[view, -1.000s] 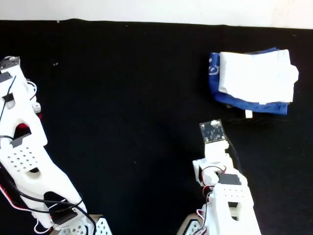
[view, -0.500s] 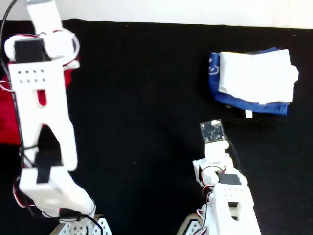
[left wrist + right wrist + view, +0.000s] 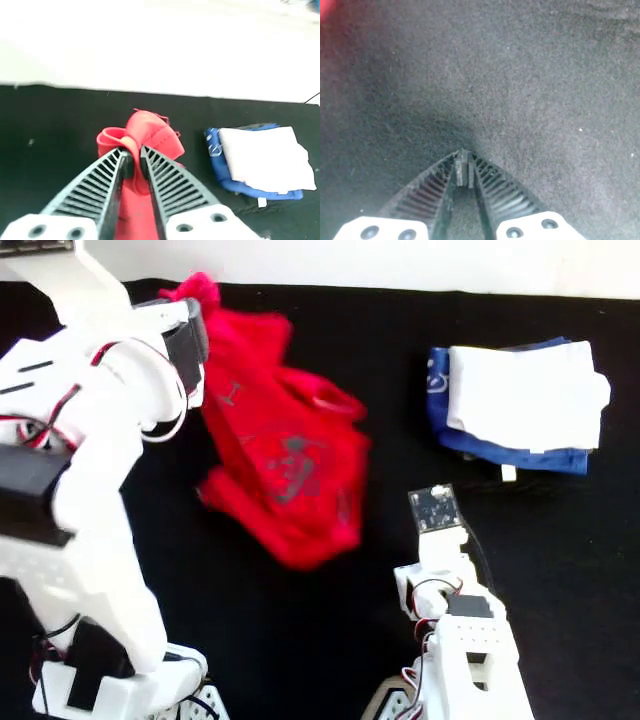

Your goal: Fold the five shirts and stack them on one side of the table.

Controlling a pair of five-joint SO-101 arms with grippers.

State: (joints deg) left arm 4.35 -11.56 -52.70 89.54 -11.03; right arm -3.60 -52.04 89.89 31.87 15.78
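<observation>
A red shirt (image 3: 285, 475) hangs crumpled in the air over the middle-left of the black table, held by my left gripper (image 3: 200, 295) shut on a bunched corner. In the left wrist view the left gripper (image 3: 133, 162) pinches the red shirt (image 3: 147, 140) between its ribbed fingers. A folded white shirt (image 3: 525, 395) lies on a folded blue shirt (image 3: 500, 450) at the table's back right; the same white shirt (image 3: 267, 157) on the blue shirt (image 3: 220, 160) shows in the left wrist view. My right gripper (image 3: 463, 167) is shut over bare cloth, low at the front, right of centre.
The black table cover (image 3: 330, 640) spans the whole view, with a white wall edge (image 3: 400, 265) at the back. The right arm's body (image 3: 455, 630) stands at the front right. A red blur (image 3: 327, 10) touches one corner of the right wrist view.
The left arm swung up from the left edge and toward the middle, lifting the red shirt off the table's left side into the air. The right arm kept still.
</observation>
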